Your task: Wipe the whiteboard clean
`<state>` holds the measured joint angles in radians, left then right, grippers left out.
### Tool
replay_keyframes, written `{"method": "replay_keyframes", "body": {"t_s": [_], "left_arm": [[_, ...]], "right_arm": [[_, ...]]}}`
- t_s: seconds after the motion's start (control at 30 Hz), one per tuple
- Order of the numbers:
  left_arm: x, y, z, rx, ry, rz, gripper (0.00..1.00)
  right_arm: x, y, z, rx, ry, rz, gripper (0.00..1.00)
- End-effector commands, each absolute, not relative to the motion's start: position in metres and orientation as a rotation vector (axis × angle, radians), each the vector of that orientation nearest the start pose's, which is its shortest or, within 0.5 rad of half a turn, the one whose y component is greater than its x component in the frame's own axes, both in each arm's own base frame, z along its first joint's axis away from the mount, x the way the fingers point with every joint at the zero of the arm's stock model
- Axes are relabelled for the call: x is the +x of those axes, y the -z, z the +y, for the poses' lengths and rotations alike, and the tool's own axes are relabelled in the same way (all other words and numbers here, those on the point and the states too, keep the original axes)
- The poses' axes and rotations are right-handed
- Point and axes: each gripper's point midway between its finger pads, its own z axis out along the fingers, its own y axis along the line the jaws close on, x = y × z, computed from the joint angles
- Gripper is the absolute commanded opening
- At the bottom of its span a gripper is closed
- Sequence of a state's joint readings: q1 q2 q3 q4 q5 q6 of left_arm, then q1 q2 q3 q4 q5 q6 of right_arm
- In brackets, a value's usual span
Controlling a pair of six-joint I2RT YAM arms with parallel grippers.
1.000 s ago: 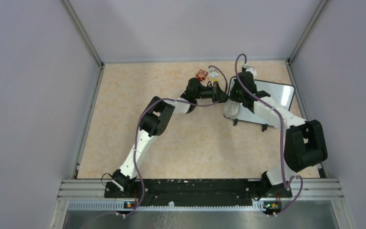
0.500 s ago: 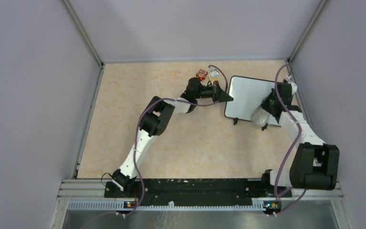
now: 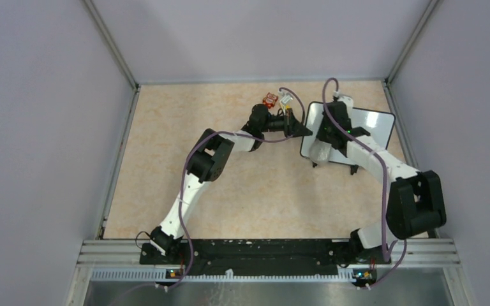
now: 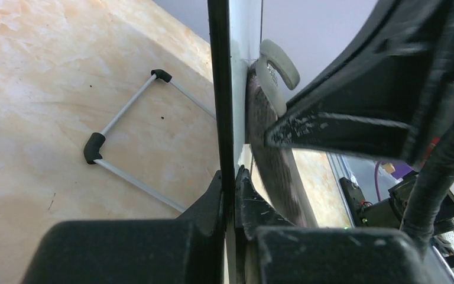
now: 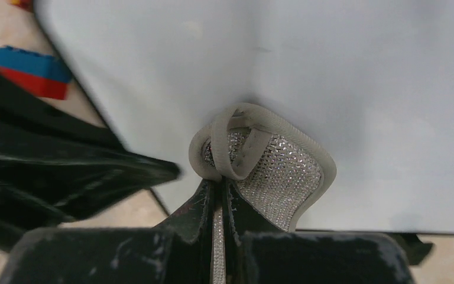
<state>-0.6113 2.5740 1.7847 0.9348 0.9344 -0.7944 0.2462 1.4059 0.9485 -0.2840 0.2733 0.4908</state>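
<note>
My right gripper (image 5: 219, 192), closed tight on the grey cloth (image 5: 272, 168), had swept back from right to left across the whiteboard (image 5: 360, 71), upper right of the overhead view. My left gripper (image 4: 229, 177) was clamped on its edge. No marks showed, so erasing was seemingly near done.

Two robot arms: one left arm (image 3: 207, 156) and one right arm (image 3: 383, 162). Two grippers, one on each arm: left gripper (image 4: 233, 183) and right gripper (image 5: 219, 195). One table (image 3: 166, 159). One whiteboard (image 3: 373, 127), with two black feet (image 3: 355, 170) showing at its near edge. One grey cloth (image 5: 272, 171). Small blocks (image 3: 269, 99) to the left of the board: at least two seen from above; exact total unclear.
</note>
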Motion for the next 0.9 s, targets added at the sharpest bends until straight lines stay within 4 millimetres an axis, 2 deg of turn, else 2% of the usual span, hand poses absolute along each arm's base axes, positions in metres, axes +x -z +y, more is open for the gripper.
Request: {"method": "replay_keyframes", "body": {"t_s": [0.0, 0.07, 0.17, 0.3, 0.43, 0.53, 0.63, 0.73, 0.87], "left_arm": [[0.420, -0.114, -0.480, 0.793, 1.639, 1.565, 0.00], [0.420, -0.114, -0.480, 0.794, 1.638, 1.566, 0.00], [0.420, -0.115, -0.480, 0.796, 1.635, 1.564, 0.00], [0.420, -0.114, -0.480, 0.794, 1.635, 1.568, 0.00], [0.421, -0.115, -0.480, 0.789, 1.635, 1.573, 0.00], [0.421, -0.114, -0.480, 0.784, 1.635, 1.581, 0.00], [0.419, -0.116, -0.479, 0.782, 1.640, 1.582, 0.00], [0.418, -0.119, -0.477, 0.779, 1.639, 1.581, 0.07], [0.418, -0.126, -0.471, 0.762, 1.629, 1.580, 0.27]], "right_arm": [[0.418, -0.166, 0.115, 0.264, -0.056, 2.157, 0.00], [0.424, -0.167, 0.127, 0.240, -0.082, 2.171, 0.00], [0.424, -0.165, 0.123, 0.261, -0.064, 2.172, 0.00], [0.410, -0.156, 0.090, 0.314, 0.012, 2.180, 0.00], [0.384, -0.149, 0.056, 0.345, 0.084, 2.180, 0.00], [0.364, -0.153, 0.042, 0.330, 0.149, 2.175, 0.00], [0.350, -0.166, 0.035, 0.324, 0.161, 2.153, 0.00], [0.341, -0.174, 0.038, 0.311, 0.114, 2.141, 0.00], [0.334, -0.172, 0.048, 0.283, 0.034, 2.165, 0.00]]}}
